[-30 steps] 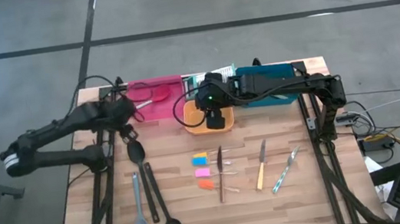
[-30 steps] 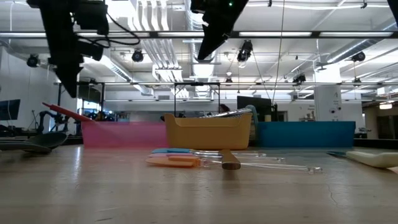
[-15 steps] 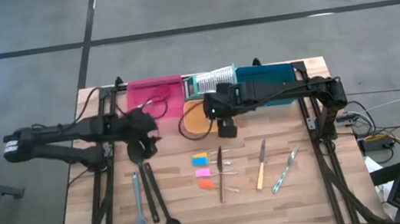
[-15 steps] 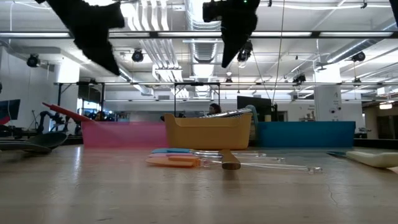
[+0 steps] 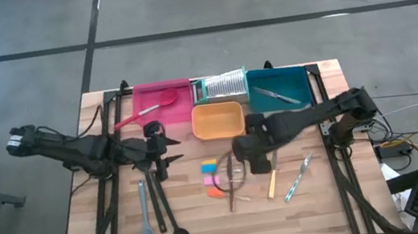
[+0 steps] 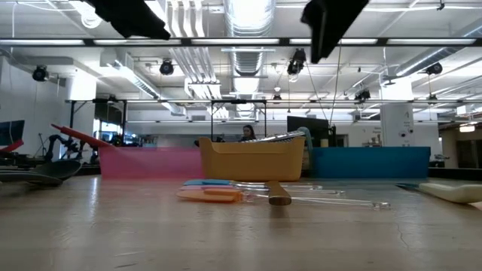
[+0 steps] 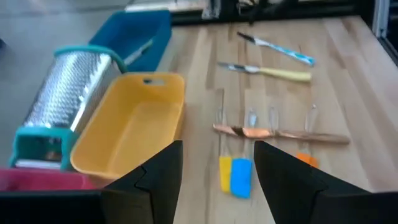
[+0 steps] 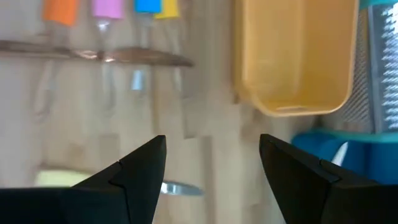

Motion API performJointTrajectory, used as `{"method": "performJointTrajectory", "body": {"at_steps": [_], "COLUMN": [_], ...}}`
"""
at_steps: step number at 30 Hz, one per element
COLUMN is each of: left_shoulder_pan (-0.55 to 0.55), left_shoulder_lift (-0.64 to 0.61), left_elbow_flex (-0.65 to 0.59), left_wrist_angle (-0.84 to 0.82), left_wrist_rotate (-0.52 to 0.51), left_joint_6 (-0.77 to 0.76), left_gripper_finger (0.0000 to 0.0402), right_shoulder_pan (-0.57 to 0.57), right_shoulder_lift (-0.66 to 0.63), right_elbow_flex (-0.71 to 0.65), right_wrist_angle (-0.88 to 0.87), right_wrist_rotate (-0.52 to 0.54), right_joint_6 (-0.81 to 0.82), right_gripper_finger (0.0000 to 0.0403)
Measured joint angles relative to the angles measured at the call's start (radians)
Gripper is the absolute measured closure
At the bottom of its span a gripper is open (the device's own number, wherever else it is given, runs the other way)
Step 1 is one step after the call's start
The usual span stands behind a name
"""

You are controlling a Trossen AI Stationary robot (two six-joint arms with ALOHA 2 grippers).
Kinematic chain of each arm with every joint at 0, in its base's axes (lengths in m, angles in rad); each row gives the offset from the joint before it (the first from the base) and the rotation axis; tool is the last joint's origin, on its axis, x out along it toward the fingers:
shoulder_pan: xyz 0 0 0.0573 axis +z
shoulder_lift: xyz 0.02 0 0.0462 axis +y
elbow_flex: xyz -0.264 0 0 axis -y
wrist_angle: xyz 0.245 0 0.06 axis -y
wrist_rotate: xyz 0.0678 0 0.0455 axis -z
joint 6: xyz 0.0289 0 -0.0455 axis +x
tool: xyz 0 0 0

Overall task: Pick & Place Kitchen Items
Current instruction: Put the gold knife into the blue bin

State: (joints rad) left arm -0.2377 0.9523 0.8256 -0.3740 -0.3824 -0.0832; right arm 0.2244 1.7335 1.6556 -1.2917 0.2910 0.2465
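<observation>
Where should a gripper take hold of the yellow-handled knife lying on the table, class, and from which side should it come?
Grip the yellow-handled knife on its yellow handle, coming straight down from above with the fingers across its width. It lies flat on the bare table, so no side approach gets under it; the handle is thicker than the blade. The right gripper hovers open beside it.

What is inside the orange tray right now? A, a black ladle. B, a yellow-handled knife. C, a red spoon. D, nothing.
D: the orange tray shows only its bare floor in the high and left wrist views; the red spoon lies across the pink tray.
</observation>
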Motion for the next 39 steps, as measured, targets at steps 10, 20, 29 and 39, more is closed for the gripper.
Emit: {"method": "performJointTrajectory", "body": {"at_steps": [10,20,29,39], "left_shoulder_pan": [-0.007,-0.007,-0.007,-0.007], "left_shoulder_lift": [-0.002,-0.02,-0.018,-0.016], "left_elbow_flex": [-0.092,-0.175,-0.177,-0.179], "left_wrist_angle": [0.273,0.416,0.393,0.376], "left_wrist_rotate": [-0.011,-0.01,-0.009,-0.009], "left_joint_6": [0.086,0.158,0.152,0.152], "left_gripper_finger": [0.02,0.02,0.02,0.02], "right_shoulder_pan": [0.163,0.179,0.179,0.177], "right_shoulder_lift": [-0.1,-0.066,-0.008,0.093], "right_elbow_flex": [-0.264,-0.402,-0.368,-0.298], "right_wrist_angle": [0.381,0.514,0.631,0.652], "right_wrist_rotate": [0.013,0.023,0.02,-0.083], "right_joint_6": [-0.237,-0.567,-0.655,-0.668], "right_gripper_finger": [0.0164,0.0189,0.019,0.0172]}}
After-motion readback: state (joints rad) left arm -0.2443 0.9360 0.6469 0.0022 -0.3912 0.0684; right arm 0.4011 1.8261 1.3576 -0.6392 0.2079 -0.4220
